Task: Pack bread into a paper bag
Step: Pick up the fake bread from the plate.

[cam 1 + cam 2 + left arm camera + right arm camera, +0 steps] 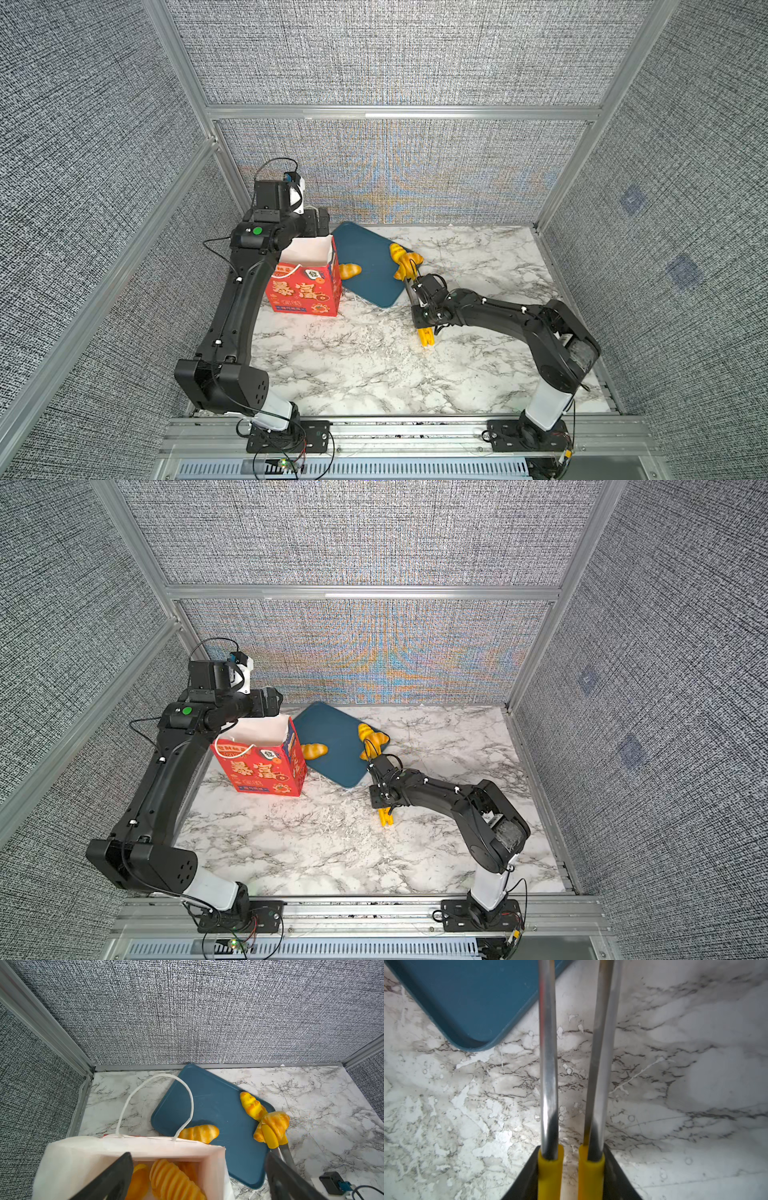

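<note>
Right wrist view: right claw (571, 1172) clamps yellow grips of tongs (548, 1064), arms near parallel over bench (695, 1084). Left wrist view: tong tips pinch a croissant (277, 1121) at edge of blue tray (218, 1095); roll (199, 1132) & striped pastry (252, 1105) also on tray, ridged loaf (172, 1182) inside paper bag (83, 1153). Left claw (198, 1156) hangs over bag mouth, spread wide, holding nothing
</note>
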Available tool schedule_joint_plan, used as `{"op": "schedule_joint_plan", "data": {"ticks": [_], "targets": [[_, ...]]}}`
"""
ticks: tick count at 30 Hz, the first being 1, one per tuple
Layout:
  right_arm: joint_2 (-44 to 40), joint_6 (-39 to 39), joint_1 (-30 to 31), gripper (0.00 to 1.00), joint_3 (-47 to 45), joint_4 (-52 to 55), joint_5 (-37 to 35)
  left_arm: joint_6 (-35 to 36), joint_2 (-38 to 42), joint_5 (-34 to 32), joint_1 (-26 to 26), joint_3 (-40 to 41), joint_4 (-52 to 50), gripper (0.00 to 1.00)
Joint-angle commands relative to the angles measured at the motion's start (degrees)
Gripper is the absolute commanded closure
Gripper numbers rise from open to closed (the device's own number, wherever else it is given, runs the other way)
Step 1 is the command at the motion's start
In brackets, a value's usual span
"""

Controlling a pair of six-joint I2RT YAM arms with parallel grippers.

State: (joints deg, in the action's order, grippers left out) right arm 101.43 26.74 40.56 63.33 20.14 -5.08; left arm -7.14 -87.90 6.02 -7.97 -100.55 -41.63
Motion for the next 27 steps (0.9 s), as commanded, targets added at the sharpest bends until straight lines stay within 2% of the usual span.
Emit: {"op": "schedule_joint_plan", "data": {"ticks": [1, 14, 22, 27], "targets": [[-0.75, -1.73, 0.06, 0.62, 1.25, 1.96, -3.44, -0.07, 0.26, 0.04, -0.15, -0.58, 1.1, 0.0], [-5.74, -2.96, -1.02, 0.62, 0.61, 2.59, -7.48, 0.15, 0.21, 0.04, -0.45, -1.47, 0.45, 0.0], [-11.57, -5.0, -1.01, 0.76, 0.66, -1.22, -3.92, 0.19, 0.31, -0.4, -0.71, -2.51, -0.19, 0.0], [-14.47, -6.25, -1.05, 0.79, 1.21, -3.5, -1.22, 0.24, 0.61, -0.99, -0.9, -2.89, -0.44, 0.0]]}}
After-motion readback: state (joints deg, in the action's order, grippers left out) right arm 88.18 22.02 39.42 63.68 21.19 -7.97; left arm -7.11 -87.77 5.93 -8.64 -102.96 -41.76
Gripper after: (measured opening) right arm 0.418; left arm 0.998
